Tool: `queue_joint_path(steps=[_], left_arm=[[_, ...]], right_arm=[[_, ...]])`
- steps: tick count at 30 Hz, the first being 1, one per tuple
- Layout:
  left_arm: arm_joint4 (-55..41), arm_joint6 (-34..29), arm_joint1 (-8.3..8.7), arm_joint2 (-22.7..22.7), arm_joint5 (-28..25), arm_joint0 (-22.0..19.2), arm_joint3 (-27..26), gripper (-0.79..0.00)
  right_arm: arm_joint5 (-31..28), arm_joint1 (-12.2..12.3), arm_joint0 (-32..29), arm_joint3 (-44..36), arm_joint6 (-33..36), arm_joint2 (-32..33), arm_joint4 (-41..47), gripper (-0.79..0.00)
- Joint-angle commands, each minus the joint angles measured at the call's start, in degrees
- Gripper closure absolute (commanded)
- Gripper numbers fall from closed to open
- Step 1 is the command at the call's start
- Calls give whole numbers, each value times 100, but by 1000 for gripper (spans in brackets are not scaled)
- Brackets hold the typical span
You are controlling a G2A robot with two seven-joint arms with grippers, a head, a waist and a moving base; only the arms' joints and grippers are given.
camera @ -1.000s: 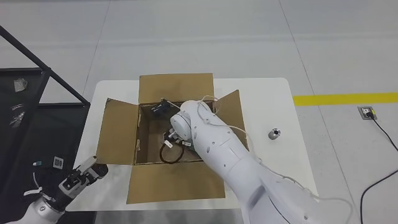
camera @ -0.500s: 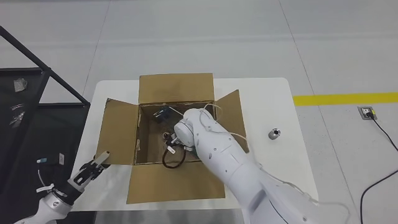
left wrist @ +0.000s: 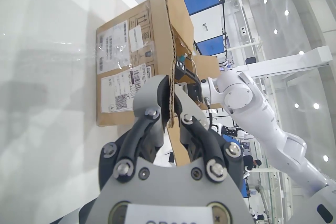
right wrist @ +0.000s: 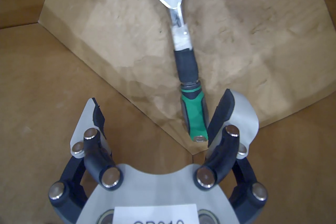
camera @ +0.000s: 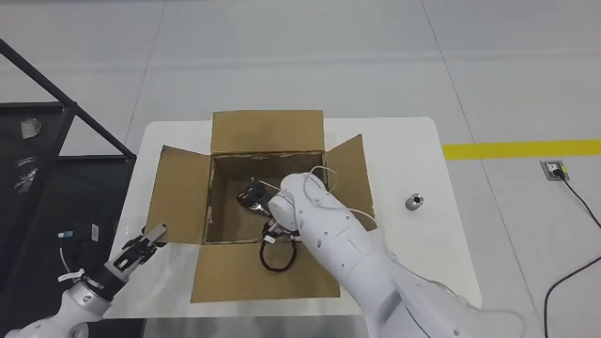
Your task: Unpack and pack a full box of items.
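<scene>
An open cardboard box (camera: 268,131) stands in the middle of the white table (camera: 413,253). Its left flap (camera: 178,197) is folded outward, and my left gripper (camera: 152,240) is at that flap's near corner. In the left wrist view the left gripper (left wrist: 170,88) is shut on the flap's edge (left wrist: 170,25). My right arm (camera: 310,216) goes down into the box. Inside, the right gripper (right wrist: 160,99) is open just above the box floor. A ratchet wrench (right wrist: 183,62) with a green handle lies there, its handle end between the fingers and close to one pad (right wrist: 223,109).
A small grey round object (camera: 413,202) sits on the table right of the box. A black rack (camera: 38,169) stands off the table's left side. The box's outer wall (left wrist: 118,64) carries labels. Bare table lies right of the box.
The left gripper has closed at the left flap's corner. The right arm has shifted inside the box toward its near side.
</scene>
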Motion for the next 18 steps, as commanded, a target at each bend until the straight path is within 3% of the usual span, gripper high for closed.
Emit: queue_joint_path(steps=[1, 11, 18], left_arm=[[15, -14, 5, 18, 11, -29, 25, 0], [26, -14, 25, 45, 28, -109, 120, 0], [20, -45, 37, 68, 0, -103, 127, 0]], right_arm=[[-80, 3, -17, -23, 38, 9, 0, -785], [-240, 27, -159, -276, 167, -1, -137, -785], [538, 103, -236, -461, -321, 54, -360, -785]])
